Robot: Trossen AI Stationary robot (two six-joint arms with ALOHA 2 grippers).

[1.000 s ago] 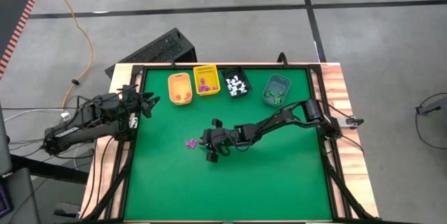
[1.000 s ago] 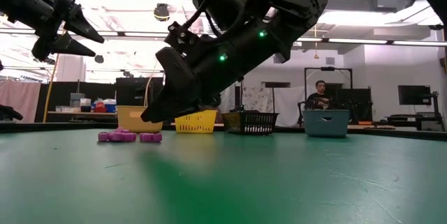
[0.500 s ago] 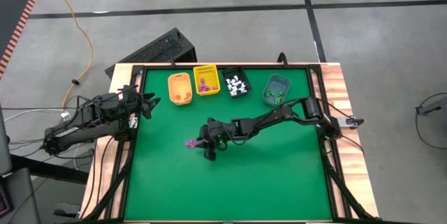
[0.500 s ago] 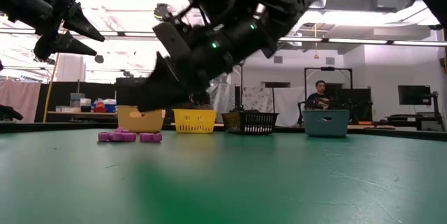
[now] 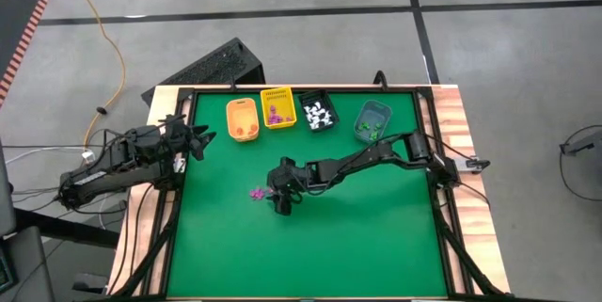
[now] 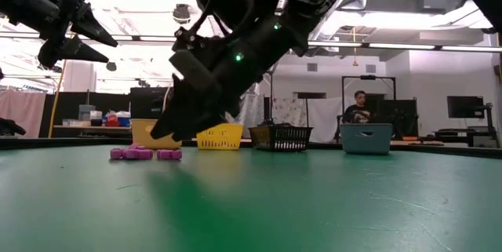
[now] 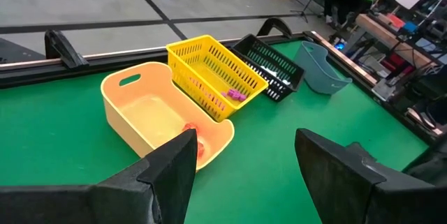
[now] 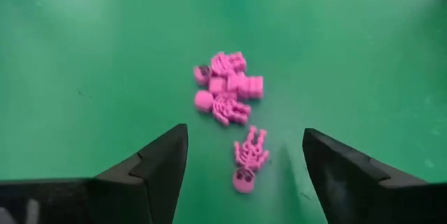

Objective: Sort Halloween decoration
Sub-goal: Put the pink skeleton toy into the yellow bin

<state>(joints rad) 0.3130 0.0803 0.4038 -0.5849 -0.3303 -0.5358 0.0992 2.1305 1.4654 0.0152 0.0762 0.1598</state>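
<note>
Green felt-like table [image 8: 84, 56] bears knobbly pink plastic skeleton trinkets [image 8: 230, 95].

The surface [image 5: 310, 246] is plain green with a pale wood edge. Four bins stand in a row: orange [image 5: 242, 119], yellow mesh [image 5: 277, 107], black mesh [image 5: 317, 112], and grey-blue [image 5: 372, 120]. The little skeleton trinkets [image 8: 230, 95] are pink-purple. Both arms are black.

Four bins in a row at the far edge — orange [image 5: 242, 119], yellow [image 5: 277, 108], black [image 5: 318, 112], grey-blue [image 5: 372, 121]. Three purple skeleton trinkets [image 8: 230, 91] lie mid-table; two arms.
</note>
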